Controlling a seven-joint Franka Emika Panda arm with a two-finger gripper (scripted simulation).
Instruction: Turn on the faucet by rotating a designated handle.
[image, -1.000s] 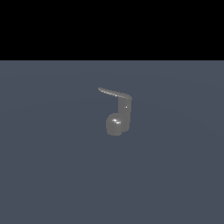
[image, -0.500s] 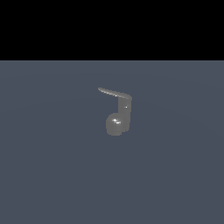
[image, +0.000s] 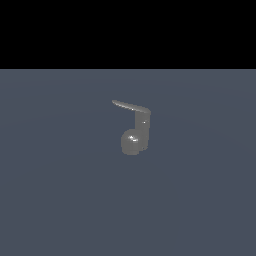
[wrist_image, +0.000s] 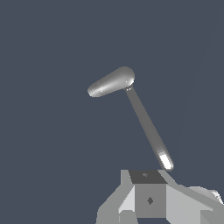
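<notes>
The faucet (image: 136, 134) is a small glossy grey fixture standing alone on the flat grey-blue floor (image: 60, 200). Its rounded base (image: 131, 142) carries a short column. The handle (image: 131, 106), a thin flat lever, projects from the column's top toward the exterior view's left. The arm does not appear in the exterior view. In the wrist view the faucet body (wrist_image: 111, 82) is seen from above and the handle (wrist_image: 146, 127) runs from it toward my gripper (wrist_image: 148, 186). The handle's bright tip (wrist_image: 166, 162) lies close to the grey finger blocks. Whether they touch is unclear.
Only the plain grey-blue floor (wrist_image: 48, 144) surrounds the faucet in both views. A black band fills the upper part of the exterior view.
</notes>
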